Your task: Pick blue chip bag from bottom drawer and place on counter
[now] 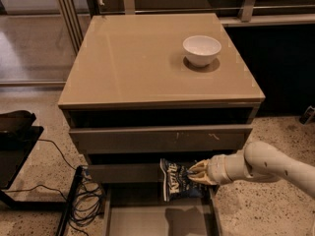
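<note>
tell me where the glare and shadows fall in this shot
Camera view: pale glare streaks the glossy counter toward its back-left corner. The white bowl casts a small dark shadow at its base. The gripper, low right before the cabinet, is shut on the blue chip bag, and a dim shadow lies below them on the bottom drawer floor.

A white bowl (202,49) stands upright on the surface (138,58), toward its back right corner. Two grey-brown drawer fronts (157,139) sit beneath. Black cables (84,200) lie tangled on the speckled floor (39,181) at the left, beside a dark stand (15,136), well apart from the end effector (197,172), which pinches the bag (174,181) low at the cabinet's front.
</note>
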Motion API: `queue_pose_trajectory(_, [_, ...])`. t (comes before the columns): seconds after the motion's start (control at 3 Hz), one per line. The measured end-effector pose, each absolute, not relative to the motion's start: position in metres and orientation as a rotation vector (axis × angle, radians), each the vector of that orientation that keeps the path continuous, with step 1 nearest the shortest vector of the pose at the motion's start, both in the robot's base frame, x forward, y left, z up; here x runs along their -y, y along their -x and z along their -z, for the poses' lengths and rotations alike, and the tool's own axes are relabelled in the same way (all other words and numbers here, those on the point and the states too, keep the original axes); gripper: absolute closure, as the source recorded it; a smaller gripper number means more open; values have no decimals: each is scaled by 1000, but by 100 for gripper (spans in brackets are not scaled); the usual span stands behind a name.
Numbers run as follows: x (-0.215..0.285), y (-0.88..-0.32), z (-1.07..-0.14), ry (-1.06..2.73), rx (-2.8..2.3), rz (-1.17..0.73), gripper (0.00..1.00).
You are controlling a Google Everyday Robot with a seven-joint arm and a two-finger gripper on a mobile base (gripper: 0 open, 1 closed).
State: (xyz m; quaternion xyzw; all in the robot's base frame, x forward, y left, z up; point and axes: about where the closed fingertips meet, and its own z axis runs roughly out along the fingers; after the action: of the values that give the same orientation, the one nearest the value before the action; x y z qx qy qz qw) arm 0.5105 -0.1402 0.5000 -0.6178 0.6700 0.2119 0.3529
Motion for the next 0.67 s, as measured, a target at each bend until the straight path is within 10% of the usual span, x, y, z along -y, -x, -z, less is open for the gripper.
queue_pose_trajectory(0.67, [99, -462, -569, 1600, -1704, -444, 100])
